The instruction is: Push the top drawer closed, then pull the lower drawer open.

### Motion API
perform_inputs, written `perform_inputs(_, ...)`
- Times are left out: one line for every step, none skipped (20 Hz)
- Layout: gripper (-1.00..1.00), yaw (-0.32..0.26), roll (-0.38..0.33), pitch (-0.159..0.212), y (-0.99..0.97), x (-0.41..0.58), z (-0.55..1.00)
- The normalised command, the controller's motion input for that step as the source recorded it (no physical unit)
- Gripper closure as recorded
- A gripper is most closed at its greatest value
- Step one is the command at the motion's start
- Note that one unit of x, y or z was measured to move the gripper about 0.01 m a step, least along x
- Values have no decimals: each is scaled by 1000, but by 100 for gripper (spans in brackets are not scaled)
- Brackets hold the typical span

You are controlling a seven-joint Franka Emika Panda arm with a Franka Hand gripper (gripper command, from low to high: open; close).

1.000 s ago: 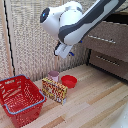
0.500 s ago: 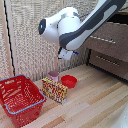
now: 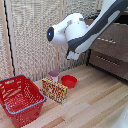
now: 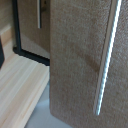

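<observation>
Two brown drawer fronts sit at three o'clock in our exterior view: the top drawer (image 3: 111,42) above the lower drawer (image 3: 109,63). Our arm (image 3: 75,32) hangs before them; our gripper is spread.

I count: drawers 2 – top drawer (image 3: 111,41), lower drawer (image 3: 110,63) | red basket (image 3: 20,97) 1 | red bowl (image 3: 69,81) 1 | pink cup (image 3: 53,76) 1 | box (image 3: 54,90) 1

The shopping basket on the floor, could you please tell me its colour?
Red, with a blue rim; the basket shows best in the exterior view.
</observation>
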Motion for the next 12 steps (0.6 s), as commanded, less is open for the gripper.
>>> perform_inputs(-100, 57, -170, 0, -660, 0, 106)
perform_inputs(-100, 53, -174, 0, -669, 0, 157)
perform_inputs(-100, 49, -167, 0, -691, 0, 189)
perform_inputs(-100, 55, -164, -3, -686, -6, 223)
perform_inputs(-100, 59, -156, -5, -671, 0, 243)
perform_inputs(-100, 66, -148, -4, -660, 0, 263)
perform_inputs(-100, 79, -136, 0, -626, 0, 274)
perform_inputs(-100, 91, -119, 0, -609, 0, 289)
perform_inputs(-100, 90, -115, 0, -557, 0, 254)
perform_inputs(-100, 95, -108, 30, -449, 20, 131)
perform_inputs(-100, 58, -78, 62, -311, 154, 0)
perform_inputs(100, 16, -33, 48, -223, 143, 0)
